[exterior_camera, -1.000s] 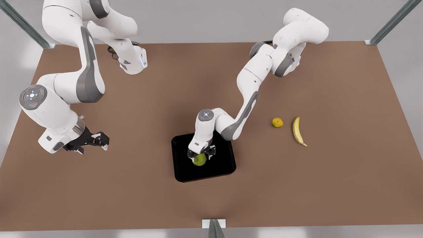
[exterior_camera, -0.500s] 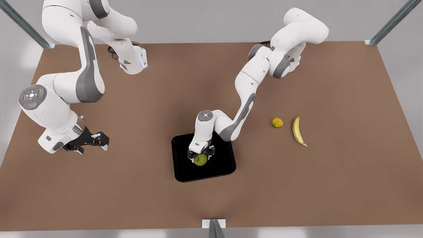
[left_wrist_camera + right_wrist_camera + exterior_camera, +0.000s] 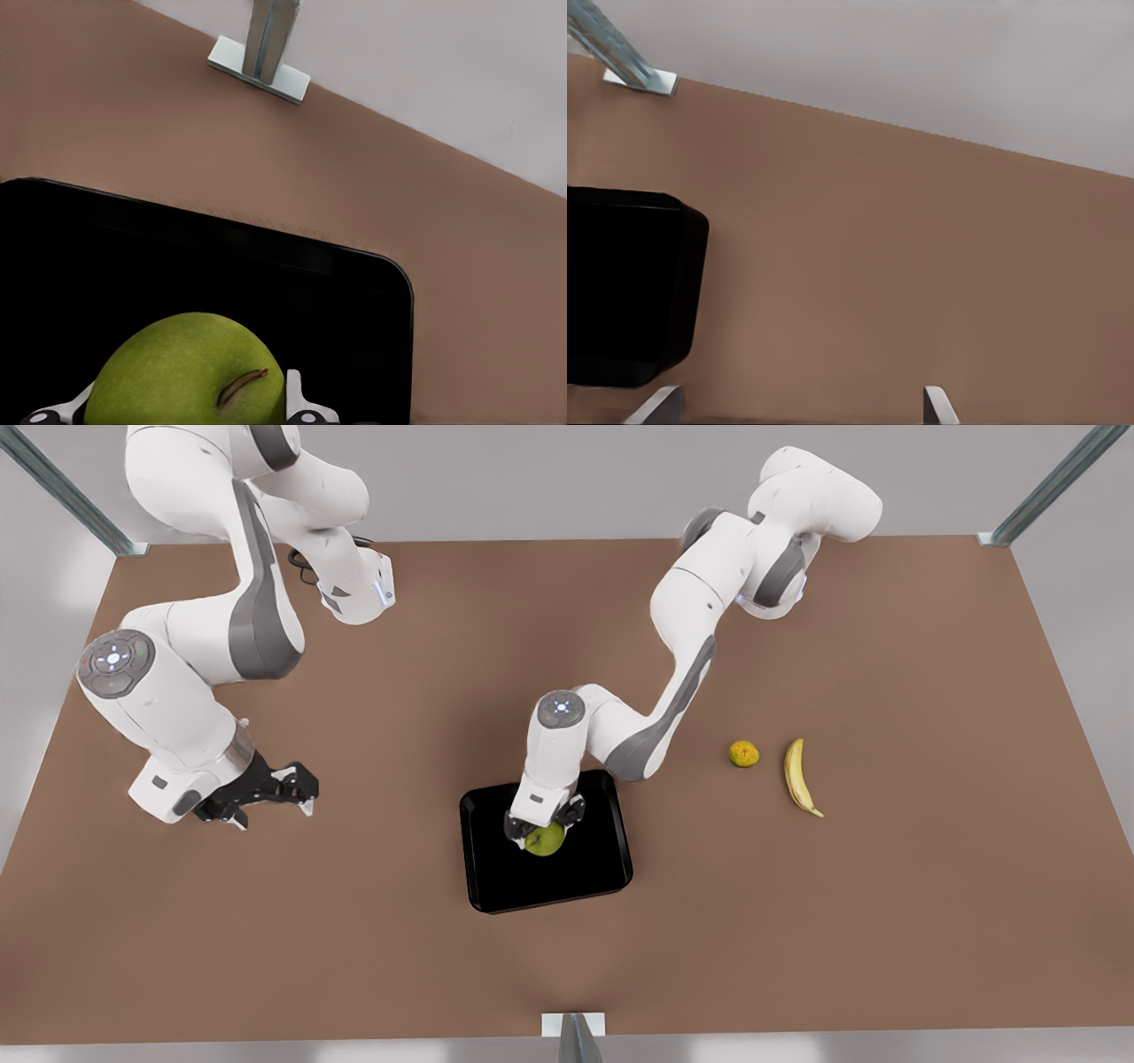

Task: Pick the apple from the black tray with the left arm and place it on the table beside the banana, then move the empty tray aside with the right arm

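Left gripper [image 3: 542, 831] over the black tray [image 3: 496, 886], fingers [image 3: 297, 403] clamped on the apple [image 3: 546, 839], one at each flank. From the front view, hard to tell whether lifted clear of the tray floor or touching it. Round, firm, smooth-skinned and probably light; likely to roll or slip if pinched off-centre, so best taken across the widest part, as seems done here. Stem [image 3: 242, 387] facing the wrist camera. Fingertips cut off at the frame edge, contact patches hidden behind the fruit. Banana [image 3: 798, 778] well apart toward the front view's right on the desk [image 3: 886, 921], small orange fruit [image 3: 743, 754] just beside it. Right gripper [image 3: 282, 786] waiting over bare desk, fingers [image 3: 935, 405] spread, nothing between.
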`<action>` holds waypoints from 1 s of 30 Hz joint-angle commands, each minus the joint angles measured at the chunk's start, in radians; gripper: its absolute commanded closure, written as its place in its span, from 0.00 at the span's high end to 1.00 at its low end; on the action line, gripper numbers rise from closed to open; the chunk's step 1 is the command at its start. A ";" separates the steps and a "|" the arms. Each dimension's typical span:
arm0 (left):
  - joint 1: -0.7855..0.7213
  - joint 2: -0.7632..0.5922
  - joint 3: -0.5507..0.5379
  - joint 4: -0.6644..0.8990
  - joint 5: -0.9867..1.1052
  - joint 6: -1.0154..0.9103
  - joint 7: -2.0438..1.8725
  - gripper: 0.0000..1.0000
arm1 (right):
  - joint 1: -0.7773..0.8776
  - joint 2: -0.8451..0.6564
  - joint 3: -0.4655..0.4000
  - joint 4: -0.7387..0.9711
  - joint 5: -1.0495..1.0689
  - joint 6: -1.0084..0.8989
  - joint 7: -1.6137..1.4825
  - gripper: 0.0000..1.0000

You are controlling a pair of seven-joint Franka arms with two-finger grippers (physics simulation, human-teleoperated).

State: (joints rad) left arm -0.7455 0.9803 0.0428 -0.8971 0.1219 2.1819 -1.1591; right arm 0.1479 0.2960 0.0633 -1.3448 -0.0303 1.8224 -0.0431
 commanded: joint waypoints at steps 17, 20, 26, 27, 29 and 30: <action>0.463 -0.477 0.006 -1.028 -0.208 0.282 1.061 1.00 | 0.269 0.328 0.006 -0.019 0.095 0.399 0.678 1.00; 0.468 -0.477 0.006 -1.023 -0.205 0.274 1.065 1.00 | 0.275 0.330 0.006 -0.112 0.089 0.518 0.638 0.99; 0.548 -0.586 0.048 -0.457 -0.198 -0.528 1.227 1.00 | 0.249 0.388 0.003 -0.126 0.095 0.578 0.480 0.99; 0.564 -0.607 0.048 -0.457 -0.205 -0.527 1.248 1.00 | 0.248 0.390 0.001 -0.146 0.096 0.578 0.444 0.99; 0.568 -0.738 0.040 -0.597 -0.231 -0.438 1.293 1.00 | 0.245 0.390 0.000 -0.177 0.095 0.630 0.405 0.98; 0.561 -0.793 0.034 -0.683 -0.223 -0.356 1.260 1.00 | 0.246 0.390 0.000 -0.198 0.093 0.680 0.402 0.98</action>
State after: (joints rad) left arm -0.1817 0.2328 0.0803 -1.5229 -0.0879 1.9208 -0.2776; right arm 0.3957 0.6873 0.0633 -1.5290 0.0614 2.3791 0.3679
